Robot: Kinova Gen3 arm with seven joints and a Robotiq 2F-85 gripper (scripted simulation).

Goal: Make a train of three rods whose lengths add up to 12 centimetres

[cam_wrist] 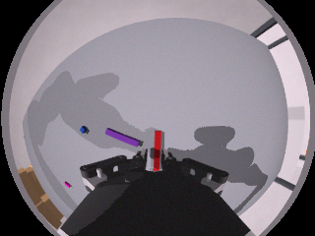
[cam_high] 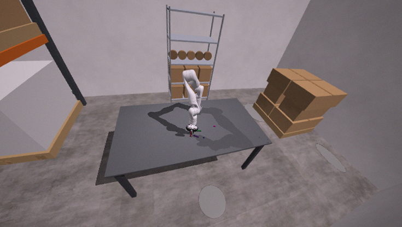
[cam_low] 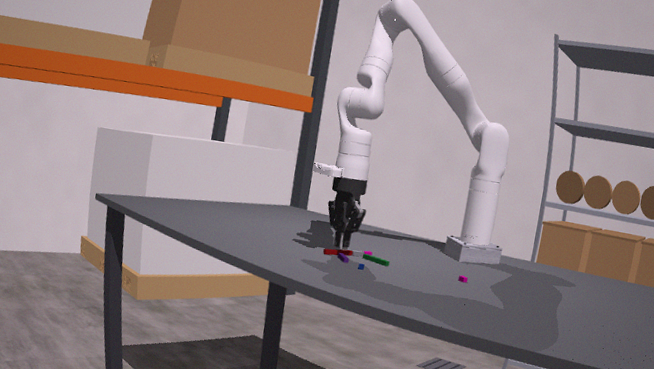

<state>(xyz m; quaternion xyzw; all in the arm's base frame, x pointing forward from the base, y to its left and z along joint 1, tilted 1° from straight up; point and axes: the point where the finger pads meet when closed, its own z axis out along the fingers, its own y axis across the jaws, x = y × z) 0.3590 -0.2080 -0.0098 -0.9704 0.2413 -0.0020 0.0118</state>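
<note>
My gripper (cam_low: 340, 246) (cam_wrist: 154, 154) points down at the table with its fingers slightly open, one on each side of the red rod (cam_high: 190, 134) (cam_low: 330, 251) (cam_wrist: 157, 139). The red rod lies flat. In the exterior view, the grey rod (cam_low: 357, 254) and a magenta rod (cam_low: 368, 253) follow beyond its end, roughly in its line; the gaps are too small to judge. The purple rod (cam_high: 196, 135) (cam_low: 342, 257) (cam_wrist: 123, 138) lies slanted beside the red rod. The green rod (cam_high: 199, 130) (cam_low: 376, 260) lies to the side of the row. The wrist view does not clearly show the row's far end.
The small blue rod (cam_high: 203, 137) (cam_low: 360, 267) (cam_wrist: 84, 129) lies beyond the purple rod. A second magenta rod (cam_high: 214, 126) (cam_low: 463, 279) (cam_wrist: 68, 184) lies farther off. The dark table (cam_high: 135, 145) (cam_low: 592, 349) carries them all; the arm's base stands at its back.
</note>
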